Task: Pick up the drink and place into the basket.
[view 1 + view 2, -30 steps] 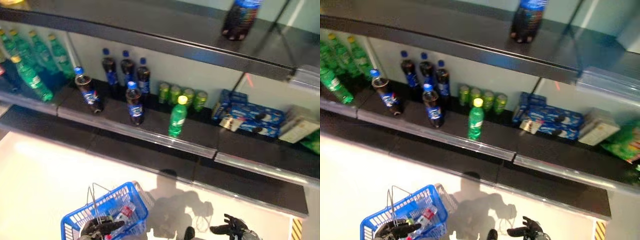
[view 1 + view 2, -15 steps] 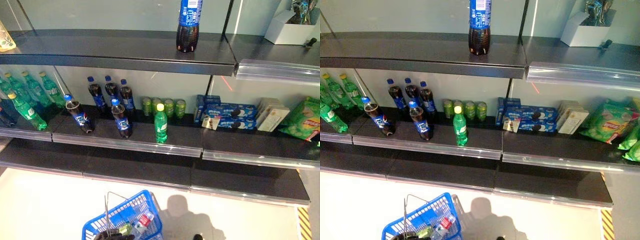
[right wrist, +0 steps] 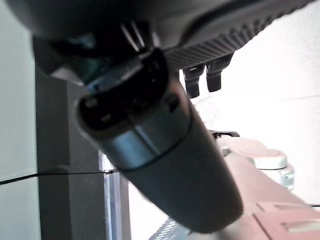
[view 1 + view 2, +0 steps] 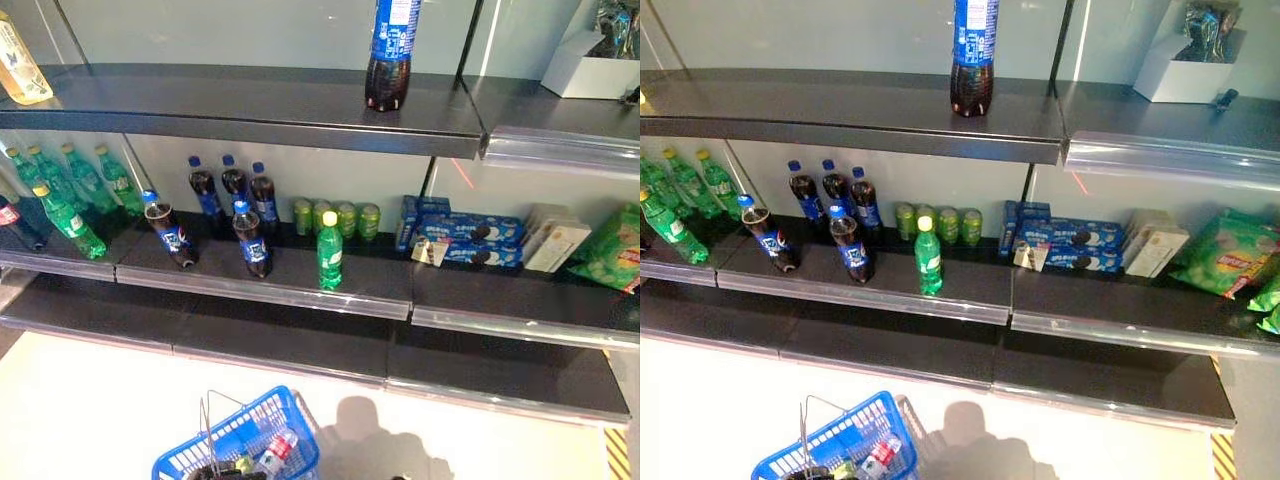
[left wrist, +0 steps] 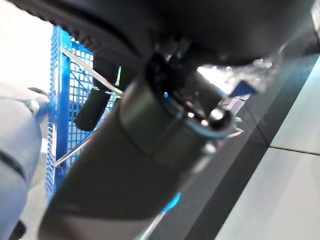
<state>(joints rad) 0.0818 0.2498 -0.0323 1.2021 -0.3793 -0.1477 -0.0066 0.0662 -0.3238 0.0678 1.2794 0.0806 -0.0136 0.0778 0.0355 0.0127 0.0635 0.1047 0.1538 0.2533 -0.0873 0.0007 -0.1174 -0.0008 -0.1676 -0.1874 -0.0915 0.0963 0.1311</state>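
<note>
A green drink bottle (image 4: 329, 250) with a yellow cap stands upright near the front of the middle shelf (image 4: 270, 292). Several cola bottles (image 4: 225, 205) stand to its left, one of them leaning. A taller cola bottle (image 4: 390, 50) stands on the top shelf. The blue basket (image 4: 297, 437) hangs low over the floor with a small red-labelled bottle (image 4: 276, 452) inside. My left hand (image 4: 225, 473) is shut on the basket's wire handle (image 5: 85, 62). My right hand (image 3: 165, 165) shows only in its wrist view, fingers (image 3: 200, 80) relaxed and holding nothing.
Green cans (image 4: 335, 215) stand behind the green bottle. Blue biscuit boxes (image 4: 465, 235), pale cartons (image 4: 555, 238) and green snack bags (image 4: 615, 250) fill the shelf's right side. More green bottles (image 4: 70, 195) stand at far left. A lower dark shelf (image 4: 300, 345) juts out below.
The camera has tilted up, so the shelves sit lower in view. My right hand has dropped out of the eye views. The left hand stays on the basket handle.
</note>
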